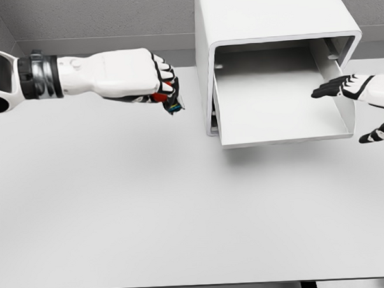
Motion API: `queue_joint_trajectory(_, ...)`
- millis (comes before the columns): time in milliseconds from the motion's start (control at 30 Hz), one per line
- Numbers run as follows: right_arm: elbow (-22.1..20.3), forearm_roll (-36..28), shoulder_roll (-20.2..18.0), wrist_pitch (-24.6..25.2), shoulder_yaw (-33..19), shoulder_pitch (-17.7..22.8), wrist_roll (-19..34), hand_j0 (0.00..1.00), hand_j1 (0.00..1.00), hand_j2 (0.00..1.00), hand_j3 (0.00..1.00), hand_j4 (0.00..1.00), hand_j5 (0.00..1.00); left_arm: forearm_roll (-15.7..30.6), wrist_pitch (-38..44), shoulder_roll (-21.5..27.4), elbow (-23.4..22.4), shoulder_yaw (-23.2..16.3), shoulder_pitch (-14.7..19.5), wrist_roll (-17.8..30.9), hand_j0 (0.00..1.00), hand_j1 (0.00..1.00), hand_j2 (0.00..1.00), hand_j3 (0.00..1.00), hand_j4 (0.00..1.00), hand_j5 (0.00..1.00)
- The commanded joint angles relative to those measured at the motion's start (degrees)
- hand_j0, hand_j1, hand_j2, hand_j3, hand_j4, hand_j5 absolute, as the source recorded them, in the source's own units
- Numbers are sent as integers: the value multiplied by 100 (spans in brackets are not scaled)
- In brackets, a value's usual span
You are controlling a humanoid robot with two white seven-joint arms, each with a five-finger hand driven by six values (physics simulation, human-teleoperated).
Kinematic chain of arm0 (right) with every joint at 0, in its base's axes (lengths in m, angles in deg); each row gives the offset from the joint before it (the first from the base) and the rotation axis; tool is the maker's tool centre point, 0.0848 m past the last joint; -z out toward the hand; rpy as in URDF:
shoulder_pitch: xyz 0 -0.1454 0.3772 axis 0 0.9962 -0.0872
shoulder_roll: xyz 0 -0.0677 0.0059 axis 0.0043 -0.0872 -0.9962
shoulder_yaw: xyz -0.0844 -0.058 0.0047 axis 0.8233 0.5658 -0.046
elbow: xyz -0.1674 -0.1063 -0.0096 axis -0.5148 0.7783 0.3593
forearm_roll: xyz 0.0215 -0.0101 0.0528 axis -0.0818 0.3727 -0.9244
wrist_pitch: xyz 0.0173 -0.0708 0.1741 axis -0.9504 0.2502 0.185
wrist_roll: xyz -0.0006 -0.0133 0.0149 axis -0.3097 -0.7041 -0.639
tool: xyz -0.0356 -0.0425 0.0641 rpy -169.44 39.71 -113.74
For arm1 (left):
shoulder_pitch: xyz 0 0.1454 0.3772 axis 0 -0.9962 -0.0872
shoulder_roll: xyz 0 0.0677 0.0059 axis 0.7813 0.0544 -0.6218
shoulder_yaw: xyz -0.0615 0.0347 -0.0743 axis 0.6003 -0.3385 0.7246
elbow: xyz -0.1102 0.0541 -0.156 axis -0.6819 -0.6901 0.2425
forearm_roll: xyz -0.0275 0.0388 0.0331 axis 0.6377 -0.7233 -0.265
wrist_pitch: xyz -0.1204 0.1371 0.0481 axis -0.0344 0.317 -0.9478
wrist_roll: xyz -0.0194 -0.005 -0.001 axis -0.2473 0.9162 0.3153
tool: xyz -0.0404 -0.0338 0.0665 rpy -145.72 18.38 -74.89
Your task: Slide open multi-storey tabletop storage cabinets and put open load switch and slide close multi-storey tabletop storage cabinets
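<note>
- Fingers of the left hand [161,88] were curled tight round the load switch [170,101], a small part with red and dark bits that showed only below the knuckles; the closed grip looked meant to keep it from slipping while it was carried.
- That hand hung above the surface [182,208], left of the cabinet [270,26] and only a small gap from it, so the switch was not yet stowed.
- Drawer [280,108] stood pulled out toward the robot with nothing visible in it, its floor bare to receive the part from above.
- At the drawer's right wall was the right hand [352,87], fingers stretched out and loose, holding nothing; whether it touched the wall could not be told. By my judgement it waited there to steady or later push the drawer shut.
- Opening seemed done; placing and closing remained.
</note>
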Motion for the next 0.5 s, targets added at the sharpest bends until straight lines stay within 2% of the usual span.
queue_joint_trajectory(0,-1,-42,5,9,-3,4,-6,100,100,100,100,100,100,17,1,78,67,4,0,-9,40,40,40,40,40,40)
queue_joint_trajectory(133,-1,-42,31,9,-3,48,-6,100,100,100,100,100,100,26,1,166,102,4,88,-9,40,40,40,40,40,40)
queue_joint_trajectory(467,-1,-42,110,9,-3,100,-111,100,100,100,100,100,100,96,1,183,339,4,580,-123,40,40,40,40,40,40)
